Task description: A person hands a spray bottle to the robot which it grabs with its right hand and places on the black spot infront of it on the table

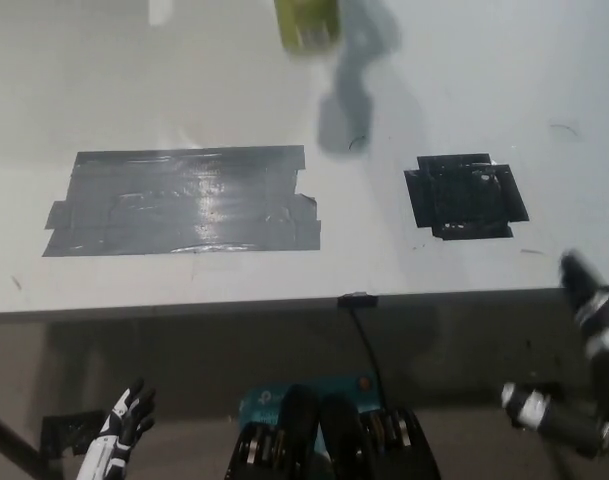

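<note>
left hand (124, 420): white, low at the picture's lower left, below the table edge, fingers spread a little and holding nothing.
right hand (579, 375): black, blurred, at the lower right just off the table's near edge, fingers apart, wrapped round nothing.
table (184, 80): pale grey top filling the upper picture, its near edge running straight across the middle.
clip and cable (357, 300): small dark piece on the near edge at the centre, a thin cable hanging from it.
grey tape patch (184, 200): wide, shiny, on the table's left half, near the front edge.
black spot (466, 196): square of dark tape on the right half, bare.
spray bottle (306, 24): yellow-green, blurred, cut by the top edge, well apart from the black spot; what holds it is out of view.
shadow (349, 95): dark smear on the table just right of and below the bottle.
</note>
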Robot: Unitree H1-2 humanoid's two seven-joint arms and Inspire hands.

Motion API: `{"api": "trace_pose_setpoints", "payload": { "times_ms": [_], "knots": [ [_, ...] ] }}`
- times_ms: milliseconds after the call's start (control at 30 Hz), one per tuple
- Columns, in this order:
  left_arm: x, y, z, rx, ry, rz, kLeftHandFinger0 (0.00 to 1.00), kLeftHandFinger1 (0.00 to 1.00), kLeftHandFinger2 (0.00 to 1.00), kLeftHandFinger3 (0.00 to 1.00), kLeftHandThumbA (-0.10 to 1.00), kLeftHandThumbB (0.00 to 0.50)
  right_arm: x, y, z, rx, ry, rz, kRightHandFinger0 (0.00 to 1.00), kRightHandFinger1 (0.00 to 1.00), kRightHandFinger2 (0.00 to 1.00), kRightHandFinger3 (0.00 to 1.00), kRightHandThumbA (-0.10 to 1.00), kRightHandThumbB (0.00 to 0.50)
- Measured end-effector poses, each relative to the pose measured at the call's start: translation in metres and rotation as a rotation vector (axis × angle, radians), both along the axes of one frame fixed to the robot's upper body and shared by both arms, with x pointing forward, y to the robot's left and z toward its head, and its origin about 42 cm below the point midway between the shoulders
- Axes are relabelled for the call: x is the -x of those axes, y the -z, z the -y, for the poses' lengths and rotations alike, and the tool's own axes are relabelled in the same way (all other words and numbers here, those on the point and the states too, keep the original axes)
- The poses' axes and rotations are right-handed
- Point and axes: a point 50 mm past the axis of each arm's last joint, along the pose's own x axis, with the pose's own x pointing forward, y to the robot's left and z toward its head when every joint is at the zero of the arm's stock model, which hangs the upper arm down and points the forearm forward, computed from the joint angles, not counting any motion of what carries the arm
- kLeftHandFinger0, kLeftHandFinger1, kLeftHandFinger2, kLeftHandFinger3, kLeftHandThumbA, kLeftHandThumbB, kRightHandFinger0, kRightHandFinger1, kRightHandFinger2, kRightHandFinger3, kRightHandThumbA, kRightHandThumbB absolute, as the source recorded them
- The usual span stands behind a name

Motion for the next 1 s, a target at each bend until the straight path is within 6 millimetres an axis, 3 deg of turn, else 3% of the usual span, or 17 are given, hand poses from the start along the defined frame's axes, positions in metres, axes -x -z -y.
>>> {"api": "trace_pose_setpoints", "payload": {
  "times_ms": [167,267,300,367,467,500,567,767,867,1000],
  "knots": [
    [0.005,0.002,0.0,-0.001,-0.001,-0.007,1.0,1.0,1.0,1.0,0.96,0.211,-0.042,-0.041,0.003,-0.027,0.006,0.08,1.0,1.0,1.0,1.0,1.0,0.278],
    [0.01,0.005,0.001,0.003,-0.003,-0.015,1.0,1.0,1.0,1.0,0.95,0.218,-0.072,-0.06,0.003,-0.046,0.003,0.073,1.0,1.0,1.0,1.0,1.0,0.319],
    [0.011,0.005,0.001,0.003,-0.003,-0.016,1.0,1.0,1.0,1.0,0.95,0.213,-0.081,-0.063,0.002,-0.05,0.001,0.066,1.0,1.0,1.0,1.0,1.0,0.353],
    [0.013,0.006,0.002,0.006,-0.005,-0.019,1.0,1.0,1.0,1.0,0.96,0.215,-0.103,-0.064,0.0,-0.055,-0.001,0.014,1.0,1.0,1.0,1.0,1.0,0.377],
    [0.019,0.009,0.003,0.01,-0.008,-0.028,1.0,1.0,1.0,1.0,0.95,0.205,-0.131,-0.059,-0.004,-0.048,-0.001,-0.065,1.0,1.0,1.0,1.0,1.0,0.371],
    [0.02,0.009,0.003,0.01,-0.009,-0.029,1.0,1.0,1.0,1.0,0.95,0.21,-0.133,-0.058,-0.005,-0.048,-0.001,-0.072,1.0,1.0,1.0,1.0,1.0,0.42],
    [0.024,0.011,0.002,0.011,-0.011,-0.039,1.0,1.0,1.0,1.0,0.95,0.212,-0.153,-0.05,-0.011,-0.045,-0.011,-0.147,1.0,1.0,1.0,1.0,1.0,0.465],
    [0.028,0.013,0.003,0.011,-0.011,-0.047,1.0,1.0,1.0,1.0,0.94,0.208,-0.184,-0.049,-0.042,-0.057,-0.079,-0.259,1.0,1.0,1.0,1.0,1.0,0.419],
    [0.028,0.013,0.003,0.011,-0.008,-0.045,1.0,1.0,1.0,1.0,0.94,0.209,-0.2,-0.051,-0.058,-0.057,-0.116,-0.301,1.0,1.0,1.0,1.0,1.0,0.429],
    [0.028,0.012,0.003,0.011,-0.005,-0.041,1.0,1.0,1.0,1.0,0.97,0.223,-0.223,-0.056,-0.074,-0.056,-0.143,-0.355,1.0,1.0,1.0,1.0,1.0,0.482]
  ]
}}
